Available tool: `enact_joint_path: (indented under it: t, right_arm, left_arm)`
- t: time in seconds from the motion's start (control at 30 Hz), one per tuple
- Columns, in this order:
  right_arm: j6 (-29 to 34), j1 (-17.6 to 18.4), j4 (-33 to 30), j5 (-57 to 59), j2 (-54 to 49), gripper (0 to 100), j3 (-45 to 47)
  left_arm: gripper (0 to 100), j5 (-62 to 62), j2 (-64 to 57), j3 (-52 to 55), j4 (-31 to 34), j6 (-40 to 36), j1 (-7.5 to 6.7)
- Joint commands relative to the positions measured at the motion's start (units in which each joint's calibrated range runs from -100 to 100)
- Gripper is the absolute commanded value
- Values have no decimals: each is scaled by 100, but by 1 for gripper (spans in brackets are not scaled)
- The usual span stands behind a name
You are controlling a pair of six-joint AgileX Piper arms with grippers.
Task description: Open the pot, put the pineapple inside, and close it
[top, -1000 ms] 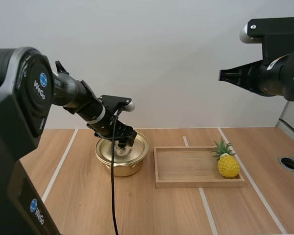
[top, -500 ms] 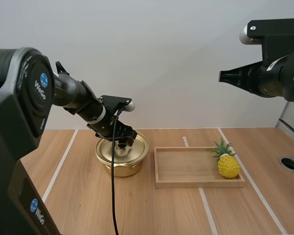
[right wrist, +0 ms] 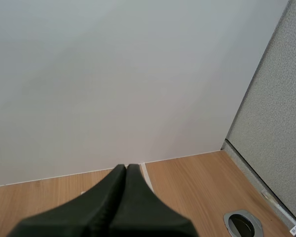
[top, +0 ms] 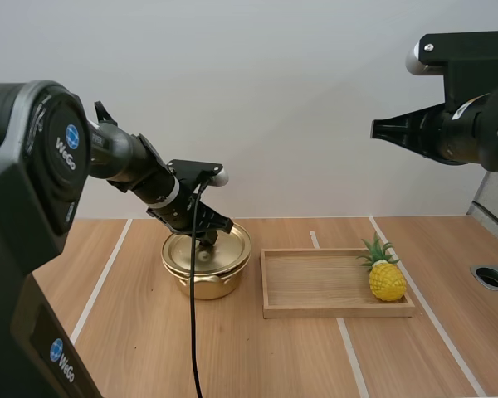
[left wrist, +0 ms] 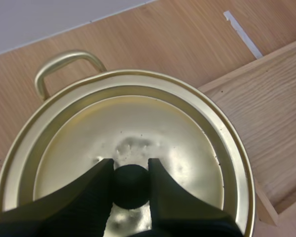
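- Presently, the left pincer [left wrist: 130, 167] is down over the gold pot [top: 206, 279], its two black fingers narrowed onto the round black knob [left wrist: 131, 186] at the middle of the lid [left wrist: 158, 133].
- The lid sits on the pot, which stands on the bench [top: 266, 356] just left of the wooden tray [top: 315, 286]. One looped pot handle [left wrist: 64, 63] shows beyond the rim.
- The pineapple [top: 387, 279] stands upright at the tray's right end, well apart from the pot.
- The right pincer [top: 378, 128] hangs high above the bench at the right, fingers pressed together on nothing.
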Motion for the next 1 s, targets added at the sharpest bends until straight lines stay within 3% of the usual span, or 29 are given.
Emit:
enact_joint_path:
  t: [0.0,0.53,0.97]
  right_arm:
    - [-37,-25,-11,-38,-30,0,-2]
    - [-196,-25,14,-299,-30,0,-2]
    - [-196,-25,187,-821,-30,0,-2]
  left_arm:
    - [0,-851,-267,-6,-147,-57,-12]
    - [0,-1824,-1697,-1285,-778,-344,-4]
    - [0,-3017,-2755,-1384,-948,-361,-4]
